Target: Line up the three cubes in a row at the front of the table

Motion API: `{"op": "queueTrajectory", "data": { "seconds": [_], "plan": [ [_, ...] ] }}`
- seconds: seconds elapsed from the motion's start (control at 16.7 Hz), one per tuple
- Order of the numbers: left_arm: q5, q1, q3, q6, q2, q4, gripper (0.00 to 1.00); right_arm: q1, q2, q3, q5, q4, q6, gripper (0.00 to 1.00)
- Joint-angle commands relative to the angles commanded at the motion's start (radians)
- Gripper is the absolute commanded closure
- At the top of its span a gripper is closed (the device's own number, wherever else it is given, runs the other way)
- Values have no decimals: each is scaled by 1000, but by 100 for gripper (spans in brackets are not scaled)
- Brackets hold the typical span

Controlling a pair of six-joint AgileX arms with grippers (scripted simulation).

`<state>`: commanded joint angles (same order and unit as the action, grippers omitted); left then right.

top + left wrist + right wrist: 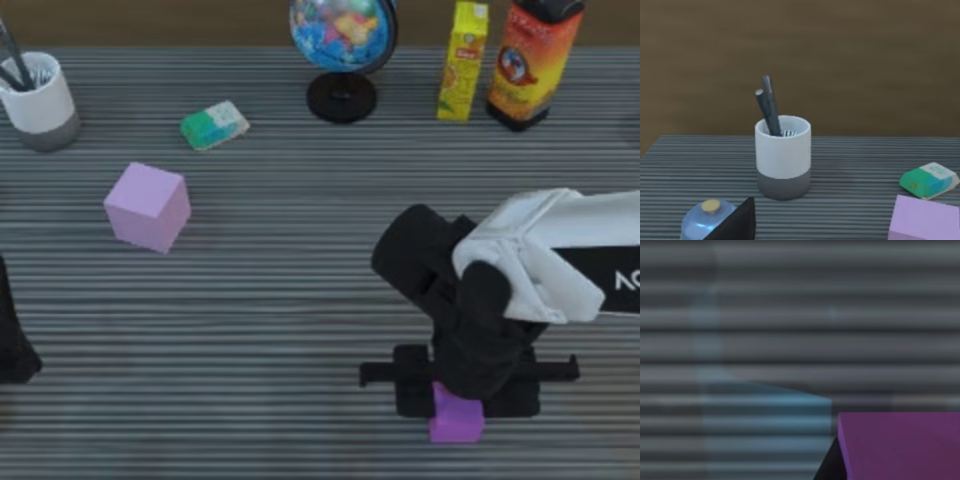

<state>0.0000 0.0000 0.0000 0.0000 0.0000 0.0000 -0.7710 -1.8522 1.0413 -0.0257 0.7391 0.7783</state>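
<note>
Taking the globe [342,40] at the back of the table [300,300] as the marker, the right gripper [462,400] is down at the front, well forward of the globe and a little to its right, standing over a vivid purple cube [457,418] (only the cube's front part peeks out from under the black fingers). The right wrist view has that cube [900,445] filling one corner, with a dark finger edge touching its side, yet whether the pincer is clamped on it or merely straddling it I cannot tell. The large pale lilac cube [148,206] sits on the stripes well to the left of the globe and forward of it, with a green-and-white block [214,125] lying between the two, nearer the back. The third cube shows in none of the views. Far left of the globe is a white cup [38,100] with pens in it; just right of the globe stand a yellow juice carton [464,60] and a dark bottle [530,60]. The left arm [12,340] is parked at the table's left edge, and whether its pincer is wide or narrow I cannot tell.
</note>
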Motion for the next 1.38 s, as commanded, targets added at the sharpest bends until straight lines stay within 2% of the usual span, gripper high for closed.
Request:
{"op": "queueTrajectory", "data": {
  "seconds": [0.12, 0.9, 1.38],
  "plan": [
    [0, 0, 0, 0, 0, 0, 0, 0, 0, 0, 0, 0, 0, 100],
    [0, 0, 0, 0, 0, 0, 0, 0, 0, 0, 0, 0, 0, 2],
    [0, 0, 0, 0, 0, 0, 0, 0, 0, 0, 0, 0, 0, 0]
  ]
}}
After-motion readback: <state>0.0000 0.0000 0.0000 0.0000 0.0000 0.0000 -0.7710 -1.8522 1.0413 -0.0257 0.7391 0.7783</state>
